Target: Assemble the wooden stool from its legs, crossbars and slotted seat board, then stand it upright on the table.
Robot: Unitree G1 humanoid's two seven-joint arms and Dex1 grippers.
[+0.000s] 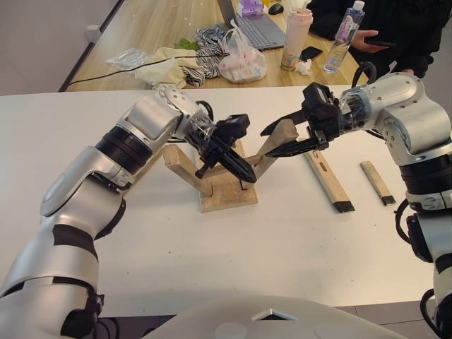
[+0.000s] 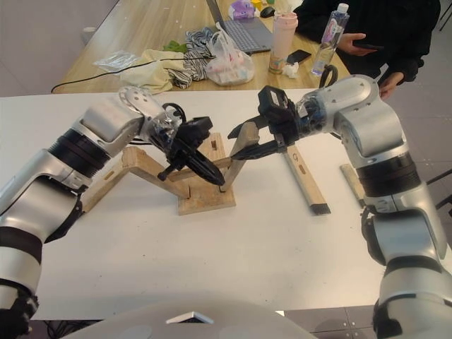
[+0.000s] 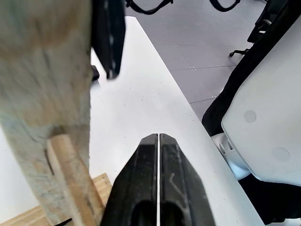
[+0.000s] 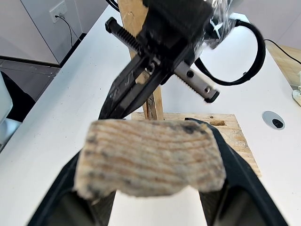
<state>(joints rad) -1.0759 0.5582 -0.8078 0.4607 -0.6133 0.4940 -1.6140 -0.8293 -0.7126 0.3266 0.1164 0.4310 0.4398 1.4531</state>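
**Centre of the head views.** The board (image 1: 227, 196) lies flat on the surface (image 1: 282, 247), with one leg (image 1: 182, 164) raked up toward the left. A second leg (image 1: 280, 134) is clamped in the fingers of the right gripper (image 1: 271, 141), its lower end at the board's right side. The left gripper (image 1: 244, 169) points more sideways than down, high above the board, its fingers (image 3: 141, 179) pressed together on nothing. For clean seating, the second leg is best aligned with its slot and pressed along its own axis while the board is braced.
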